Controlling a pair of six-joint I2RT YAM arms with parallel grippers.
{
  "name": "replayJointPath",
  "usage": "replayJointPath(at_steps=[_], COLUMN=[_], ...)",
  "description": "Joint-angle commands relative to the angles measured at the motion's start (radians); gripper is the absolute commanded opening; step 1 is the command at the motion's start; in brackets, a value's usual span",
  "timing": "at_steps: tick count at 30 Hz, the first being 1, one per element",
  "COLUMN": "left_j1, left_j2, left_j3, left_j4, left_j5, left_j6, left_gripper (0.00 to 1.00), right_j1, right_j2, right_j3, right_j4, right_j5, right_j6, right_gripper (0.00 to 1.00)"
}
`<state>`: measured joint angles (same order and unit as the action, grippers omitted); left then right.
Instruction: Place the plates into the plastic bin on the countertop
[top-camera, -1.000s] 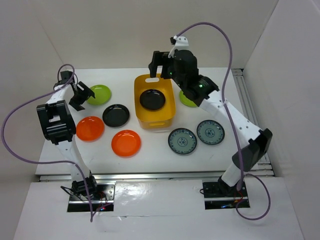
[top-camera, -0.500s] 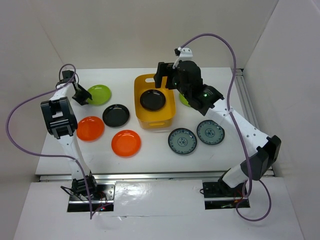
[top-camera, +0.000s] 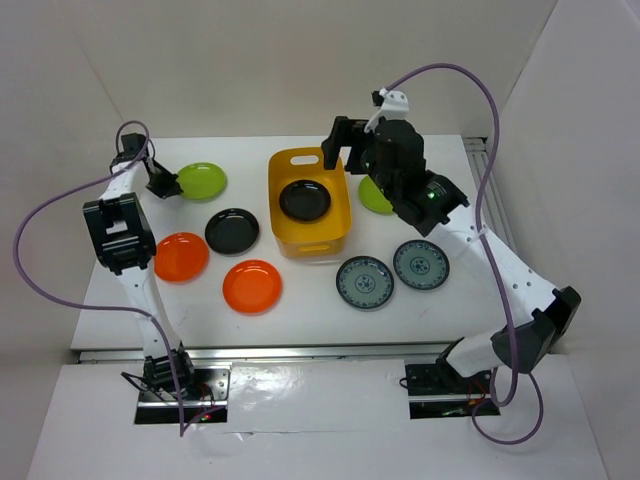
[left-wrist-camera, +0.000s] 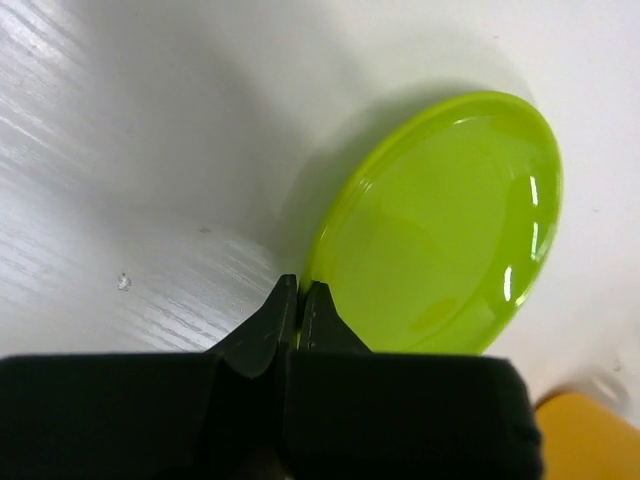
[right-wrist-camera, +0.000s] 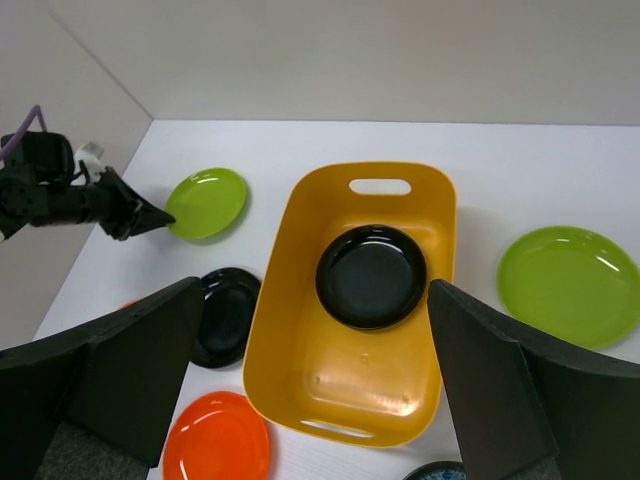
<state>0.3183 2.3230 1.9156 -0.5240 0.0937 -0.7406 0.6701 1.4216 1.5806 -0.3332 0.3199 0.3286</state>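
Flat white countertop (top-camera: 310, 315) carried everything. Yellow-orange rectangular plastic bin (top-camera: 276, 205) sat mid-table, with a cut-out handle slot at each end. Inside it was one glossy black round plate (top-camera: 304, 200), flat on the bin floor.

Just left of the bin was a second black plate (top-camera: 232, 231). An orange round plate (top-camera: 180, 256) lay further left, and a second orange plate (top-camera: 252, 286) off the bin's near-left corner; the right wrist view cut this one off.

Near-right of the bin a blue-and-white patterned plate (top-camera: 364, 282) lay just beside a twin patterned plate (top-camera: 421, 264). Motif was too small to make out.

Right of the bin was a lime green plate (top-camera: 374, 198), partly hidden behind the right arm (top-camera: 470, 235) from above but nearly whole in the right wrist view.

Far-left of the bin was the other lime green plate (top-camera: 202, 181). Left gripper (left-wrist-camera: 300, 300) was clamped on its rim, fingers pinched together over the edge. Right gripper (top-camera: 338, 145) hung over the bin's far end, jaws wide apart.
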Motion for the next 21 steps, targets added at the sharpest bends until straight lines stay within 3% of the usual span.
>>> replayJointPath(at_steps=[1, 6, 11, 16, 21], left_j1=[0.007, -0.031, -0.128, -0.361, -0.58], left_j2=[-0.042, -0.296, -0.465, -0.64, -0.6], left_j3=[0.013, -0.095, -0.142, -0.248, -0.199], left_j4=[-0.103, 0.076, 0.076, 0.087, -0.01], left_j5=[-0.028, 0.051, 0.087, 0.022, -0.118], left_j6=[0.026, 0.006, 0.006, 0.026, 0.085], left_gripper=[0.0, 0.0, 0.0, 0.0, 0.0], right_j1=[-0.03, -0.122, -0.22, -0.308, -0.351], right_j2=[-0.049, -0.072, -0.092, -0.101, -0.121], right_j3=[-0.001, -0.025, -0.07, -0.116, -0.134], right_j4=[-0.038, -0.058, -0.049, -0.04, -0.03], right_j5=[0.027, 0.021, -0.041, -0.102, -0.146], right_j6=[0.0, 0.0, 0.01, 0.029, 0.049], right_gripper=[1.0, 1.0, 1.0, 1.0, 1.0])
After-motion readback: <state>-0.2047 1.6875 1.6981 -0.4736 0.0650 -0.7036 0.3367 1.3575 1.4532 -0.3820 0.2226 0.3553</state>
